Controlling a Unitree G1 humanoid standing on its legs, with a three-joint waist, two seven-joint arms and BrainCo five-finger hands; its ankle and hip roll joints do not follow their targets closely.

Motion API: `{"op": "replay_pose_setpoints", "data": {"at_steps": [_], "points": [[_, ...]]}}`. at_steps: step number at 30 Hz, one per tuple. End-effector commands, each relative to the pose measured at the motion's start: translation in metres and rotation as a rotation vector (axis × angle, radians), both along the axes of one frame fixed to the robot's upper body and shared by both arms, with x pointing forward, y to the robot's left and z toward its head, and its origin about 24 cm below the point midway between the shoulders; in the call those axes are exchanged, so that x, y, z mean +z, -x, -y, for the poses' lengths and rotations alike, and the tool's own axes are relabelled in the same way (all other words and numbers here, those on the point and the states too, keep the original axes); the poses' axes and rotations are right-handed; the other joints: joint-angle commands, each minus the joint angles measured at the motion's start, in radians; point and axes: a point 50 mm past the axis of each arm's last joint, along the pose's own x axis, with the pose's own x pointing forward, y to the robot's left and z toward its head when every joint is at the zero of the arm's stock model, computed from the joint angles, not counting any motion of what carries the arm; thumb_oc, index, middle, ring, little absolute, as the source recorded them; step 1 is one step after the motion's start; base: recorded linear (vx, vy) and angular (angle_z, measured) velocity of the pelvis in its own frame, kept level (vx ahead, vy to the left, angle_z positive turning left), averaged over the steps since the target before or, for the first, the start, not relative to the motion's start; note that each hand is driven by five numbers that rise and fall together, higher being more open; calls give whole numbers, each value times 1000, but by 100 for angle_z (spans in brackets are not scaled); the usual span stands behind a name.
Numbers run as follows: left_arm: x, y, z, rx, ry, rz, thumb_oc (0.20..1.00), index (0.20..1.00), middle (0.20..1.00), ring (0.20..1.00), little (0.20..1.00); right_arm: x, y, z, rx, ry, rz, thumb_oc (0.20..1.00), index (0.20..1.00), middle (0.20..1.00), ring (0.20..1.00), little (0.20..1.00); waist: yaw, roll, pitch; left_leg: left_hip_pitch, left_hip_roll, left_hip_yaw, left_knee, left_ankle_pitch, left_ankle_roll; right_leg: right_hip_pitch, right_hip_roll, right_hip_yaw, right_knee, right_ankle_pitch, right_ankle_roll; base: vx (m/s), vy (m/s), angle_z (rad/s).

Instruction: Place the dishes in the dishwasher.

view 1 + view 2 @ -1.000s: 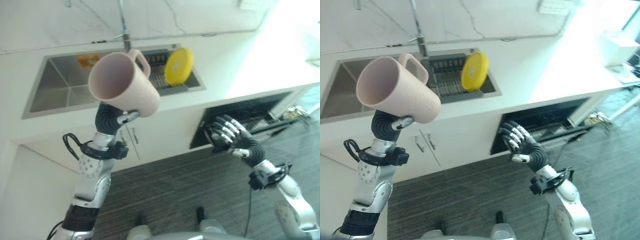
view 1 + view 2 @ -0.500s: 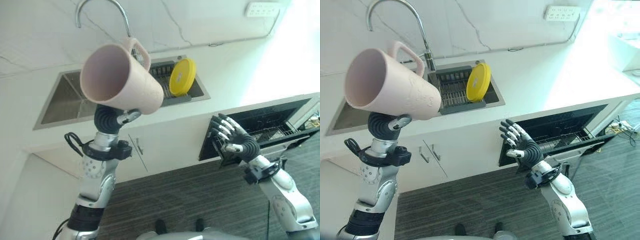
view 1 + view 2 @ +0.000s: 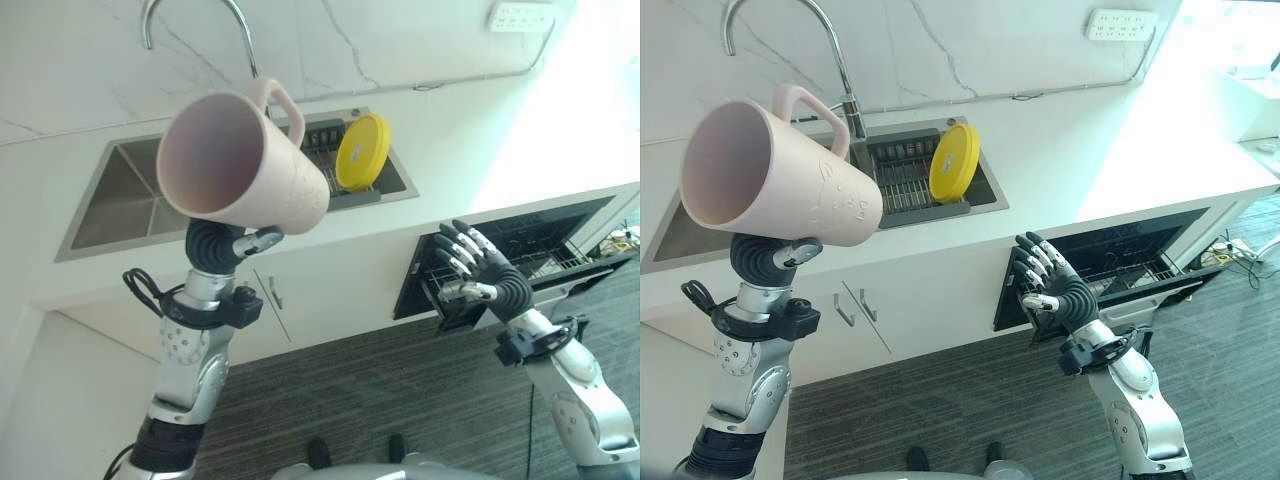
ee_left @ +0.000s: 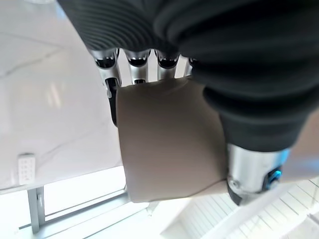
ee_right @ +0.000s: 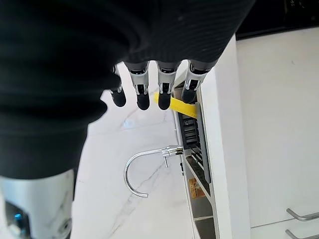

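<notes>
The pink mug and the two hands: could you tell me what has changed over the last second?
Mostly the camera shifted. The right hand has risen slightly, its fingers open, in front of the open dishwasher. The left hand keeps the pink mug raised and tilted. The yellow plate stays upright in the sink rack.

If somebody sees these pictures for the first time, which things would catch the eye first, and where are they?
The big pink mug stands out first, held up high and tipped on its side by the left hand, in front of the sink. Next is the yellow plate standing on edge in the sink's rack. To the right, the right hand, fingers spread, is raised before the open dishwasher under the counter.
</notes>
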Motion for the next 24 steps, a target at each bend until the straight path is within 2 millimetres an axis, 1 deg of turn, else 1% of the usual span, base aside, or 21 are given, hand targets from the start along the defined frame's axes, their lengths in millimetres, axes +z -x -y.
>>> {"op": "replay_pose_setpoints", "data": {"at_steps": [1, 3, 4, 6, 7, 8, 10, 11, 12, 13, 14, 15, 16, 17, 18, 19, 20, 21, 22, 23, 24], "points": [[24, 5, 9, 8, -90, 176, 200, 200, 200, 200, 200, 41, -5, -13, 63, -80, 242, 1000, 1000, 1000, 1000, 1000, 24, -15, -2, 94, 91, -70, -2, -100, -68, -49, -152, 40, 69, 89, 97, -168, -191, 8], [25, 4, 12, 2, -98, 187, 200, 200, 200, 200, 200, 42, -5, -17, 76, -73, 258, 1000, 1000, 1000, 1000, 1000, 29, -14, 3, 88, 110, -77, -2, -87, -71, -51, -180, 55, 98, 101, 93, -234, -315, 6], [28, 3, 17, 3, -132, 217, 200, 200, 200, 200, 200, 45, -6, -22, 93, -80, 283, 1000, 1000, 1000, 1000, 1000, 42, -18, 10, 65, 146, -91, 13, -65, -82, -45, -221, 81, 115, 120, 91, -362, -699, 2], [34, 2, 19, -7, -158, 243, 200, 200, 200, 200, 200, 49, -9, -27, 90, -66, 305, 1000, 1000, 1000, 1000, 1000, 70, -29, 20, 15, 215, -118, 82, -70, -122, -7, -278, 78, 93, 125, 108, -431, -1000, 3], [40, 1, 18, -10, -170, 259, 200, 200, 200, 200, 200, 52, -10, -26, 75, -59, 319, 1000, 1000, 1000, 1000, 1000, 90, -38, 23, -26, 289, -148, 111, -55, -175, 23, -287, 65, 67, 85, 135, -284, -836, -4], [40, 1, 17, -8, -172, 260, 200, 200, 200, 200, 200, 53, -10, -26, 71, -60, 319, 1000, 1000, 1000, 1000, 1000, 92, -42, 24, -32, 307, -153, 117, -53, -186, 25, -284, 62, 67, 75, 139, -296, -977, -8], [42, 2, 10, 23, -169, 258, 200, 200, 200, 200, 200, 55, -13, -24, 66, -77, 299, 1000, 1000, 1000, 1000, 1000, 99, -53, 20, -34, 390, -158, 105, -19, -230, 34, -240, 45, 51, 9, 163, -207, -793, -2], [41, 3, 5, 43, -150, 248, 200, 200, 200, 200, 200, 55, -14, -24, 66, -88, 277, 1000, 1000, 1000, 1000, 1000, 106, -52, 15, -36, 426, -170, 79, 20, -254, 44, -215, 34, 19, -10, 163, -136, -559, -5], [40, 4, 4, 46, -145, 246, 200, 200, 200, 200, 200, 55, -14, -24, 67, -86, 270, 1000, 1000, 1000, 1000, 1000, 105, -49, 14, -34, 436, -172, 67, 33, -260, 47, -207, 30, 9, -11, 159, -155, -516, -7], [38, 5, 1, 57, -121, 232, 200, 200, 200, 200, 200, 54, -15, -26, 79, -69, 254, 1000, 1000, 1000, 1000, 1000, 106, -41, 13, -31, 457, -169, 39, 68, -273, 43, -187, 27, -1, -18, 145, -178, -303, -16], [36, 7, -1, 59, -86, 223, 200, 200, 200, 200, 200, 55, -15, -27, 86, -43, 248, 1000, 1000, 1000, 1000, 1000, 102, -30, 19, -41, 491, -131, 15, 137, -285, 38, -166, 10, -1, -31, 130, -278, -348, -9], [33, 8, 0, 50, -67, 226, 200, 200, 200, 200, 200, 53, -14, -28, 86, -27, 238, 1000, 1000, 1000, 1000, 1000, 92, -22, 27, -71, 517, -50, 24, 206, -286, 52, -157, -37, -1, -42, 118, -309, -319, -12], [31, 7, 3, 37, -60, 236, 200, 200, 200, 200, 200, 51, -14, -26, 81, -16, 230, 1000, 1000, 1000, 1000, 1000, 79, -27, 35, -85, 505, 9, 77, 183, -270, 72, -152, -74, -1, -54, 103, -335, -311, 11], [31, 8, 1, 45, -46, 249, 200, 200, 200, 200, 200, 51, -15, -23, 89, 0, 236, 1000, 1000, 1000, 1000, 1000, 74, -31, 40, -69, 419, 10, 133, 98, -234, 53, -143, -80, -1, -44, 85, -286, -258, 54], [30, 9, 0, 52, -36, 253, 200, 200, 200, 200, 200, 52, -15, -21, 97, 5, 238, 1000, 1000, 1000, 1000, 1000, 71, -29, 40, -61, 367, 3, 162, 56, -219, 44, -139, -78, -1, -46, 79, -371, -246, 64], [32, 10, -1, 69, -27, 264, 200, 200, 200, 200, 200, 55, -16, -14, 110, -1, 240, 1000, 1000, 1000, 1000, 1000, 67, -25, 38, -81, 209, 19, 259, -35, -181, 34, -120, -77, -1, -45, 66, -299, -206, 66], [33, 8, 1, 64, -29, 262, 200, 200, 200, 200, 200, 55, -18, -14, 107, -1, 248, 1000, 1000, 1000, 1000, 1000, 74, -20, 36, -102, 152, 22, 291, -49, -182, 36, -110, -85, -1, -45, 65, -256, -136, 18], [33, 7, 5, 67, -47, 260, 200, 200, 200, 200, 200, 57, -22, -18, 89, -29, 250, 1000, 1000, 1000, 1000, 1000, 70, -9, 25, -60, 95, 54, 208, -104, -155, 23, -94, -89, -1, -37, 70, -29, 50, 35], [30, 7, 7, 57, -53, 242, 200, 200, 200, 200, 200, 52, -22, -21, 75, -47, 242, 1000, 1000, 1000, 1000, 1000, 64, 3, 15, 13, 93, 52, 80, -79, -127, 16, -84, -82, -1, -26, 77, 40, 149, 29], [29, 5, 9, 47, -53, 225, 200, 200, 200, 200, 200, 50, -21, -24, 58, -61, 239, 1000, 1000, 1000, 1000, 1000, 67, 1, 7, 41, 75, 5, 31, -75, -113, 8, -81, -70, -1, -15, 83, 63, 179, 44], [29, 5, 13, 47, -66, 219, 200, 200, 200, 200, 200, 49, -20, -25, 56, -88, 229, 1000, 1000, 1000, 1000, 1000, 64, 0, 0, 59, 70, -8, -2, -77, -102, 3, -79, -70, -1, -6, 86, 22, 164, 61]]}}
